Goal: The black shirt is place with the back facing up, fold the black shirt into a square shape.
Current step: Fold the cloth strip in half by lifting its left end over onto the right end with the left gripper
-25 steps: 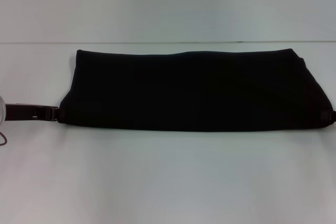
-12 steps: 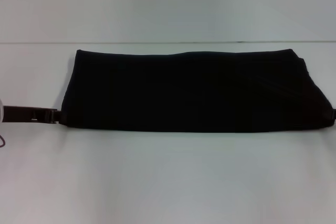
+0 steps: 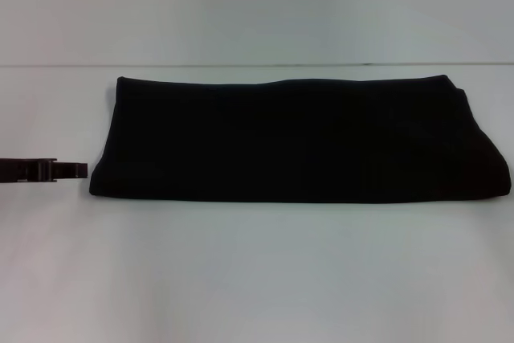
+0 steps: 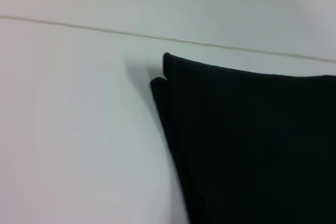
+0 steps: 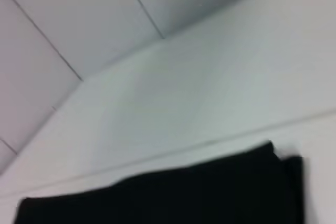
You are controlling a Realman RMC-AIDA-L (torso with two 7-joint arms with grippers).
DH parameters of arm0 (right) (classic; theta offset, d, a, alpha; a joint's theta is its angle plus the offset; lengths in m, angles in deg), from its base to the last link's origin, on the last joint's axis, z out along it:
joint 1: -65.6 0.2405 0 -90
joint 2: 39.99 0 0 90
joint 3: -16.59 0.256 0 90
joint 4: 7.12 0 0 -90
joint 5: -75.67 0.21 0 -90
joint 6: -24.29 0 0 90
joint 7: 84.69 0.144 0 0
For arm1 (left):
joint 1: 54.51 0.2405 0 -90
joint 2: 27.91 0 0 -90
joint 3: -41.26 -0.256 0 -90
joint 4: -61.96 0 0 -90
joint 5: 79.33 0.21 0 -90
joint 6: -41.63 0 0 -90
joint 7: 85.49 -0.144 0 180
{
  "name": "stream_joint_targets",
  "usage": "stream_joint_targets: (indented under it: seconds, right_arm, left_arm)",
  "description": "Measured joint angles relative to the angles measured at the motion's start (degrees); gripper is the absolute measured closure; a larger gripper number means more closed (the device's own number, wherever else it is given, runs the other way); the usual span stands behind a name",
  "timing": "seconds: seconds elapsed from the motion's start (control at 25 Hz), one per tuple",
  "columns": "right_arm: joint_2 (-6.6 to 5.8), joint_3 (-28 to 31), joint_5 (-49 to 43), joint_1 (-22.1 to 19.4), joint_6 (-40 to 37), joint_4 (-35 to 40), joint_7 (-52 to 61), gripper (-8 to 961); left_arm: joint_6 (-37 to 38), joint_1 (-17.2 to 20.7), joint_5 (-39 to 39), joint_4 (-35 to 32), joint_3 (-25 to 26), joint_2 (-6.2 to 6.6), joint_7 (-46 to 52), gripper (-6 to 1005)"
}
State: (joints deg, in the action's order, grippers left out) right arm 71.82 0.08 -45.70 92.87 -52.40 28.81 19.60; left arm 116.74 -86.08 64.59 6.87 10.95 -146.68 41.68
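Op: Shirt status? I see the black shirt [image 3: 297,138] as a flat folded band mid-table [image 3: 257,279], long axis left-right.

Obs: Agreed; presumably laid flat for the crosswise fold into a square.

Op: Left gripper [image 3: 71,169] sits just off its left end, not touching; jaws' state, cannot tell. Right gripper unseen.

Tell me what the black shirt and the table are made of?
The black shirt looks like soft matte cloth: it lies folded in layers with rounded edges and no shine. The table looks like a smooth, hard white surface, maybe laminate or painted board; I can't tell which.
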Motion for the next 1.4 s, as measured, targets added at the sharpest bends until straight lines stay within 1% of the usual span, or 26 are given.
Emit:
stream_joint_targets:
  seconds: [0.12,0.16,0.2,0.28,0.4,0.44,0.56,0.76,0.92,1.16,1.4]
  right_arm:
    - [0.75,-0.01,2.47,0.21,-1.07,-0.23,-3.53,527]
    - [1.00,-0.11,2.60,0.53,-1.08,-0.23,-4.16,504]
    - [1.22,-0.27,2.65,0.97,-1.05,-0.26,-4.71,481]
    - [1.47,-0.53,2.30,2.32,-0.64,-0.63,-6.05,429]
    - [1.48,-0.65,2.24,3.17,-0.07,-1.02,-6.98,341]
    - [1.44,-0.83,2.23,3.51,0.21,-1.17,-7.29,312]
    - [1.14,-1.95,2.20,4.26,0.94,-1.42,-7.37,156]
    - [0.97,-4.08,2.18,5.02,3.13,-1.72,-7.38,15]
    - [1.07,-6.16,2.19,5.07,5.47,-1.74,-7.07,20]
    - [1.46,-6.35,2.32,5.09,5.83,-1.74,-7.40,22]
    - [2.32,-6.39,2.39,5.68,5.81,-1.74,-7.42,21]
  left_arm:
    - [4.72,-0.28,-0.72,-0.11,2.22,0.44,0.06,624]
    - [7.56,-0.50,-1.67,-0.10,3.40,0.69,0.06,574]
    - [7.56,-0.50,-1.67,-0.10,3.40,0.69,0.06,546]
    - [10.05,-0.63,-3.19,0.06,4.99,1.03,0.10,490]
    - [12.99,-0.89,-5.22,0.34,7.54,1.49,0.53,405]
    - [13.60,-0.94,-5.69,0.38,8.08,1.56,0.74,398]
    - [14.67,-1.00,-6.99,0.96,8.82,1.60,1.01,366]
    - [13.98,-1.81,-8.02,3.92,8.78,1.91,1.30,269]
    - [13.95,-3.20,-7.68,5.93,8.02,2.19,3.09,192]
    - [13.40,-3.76,-7.44,7.27,7.46,2.18,9.82,107]
    - [10.77,-3.13,-7.39,9.20,7.67,2.36,14.55,107]
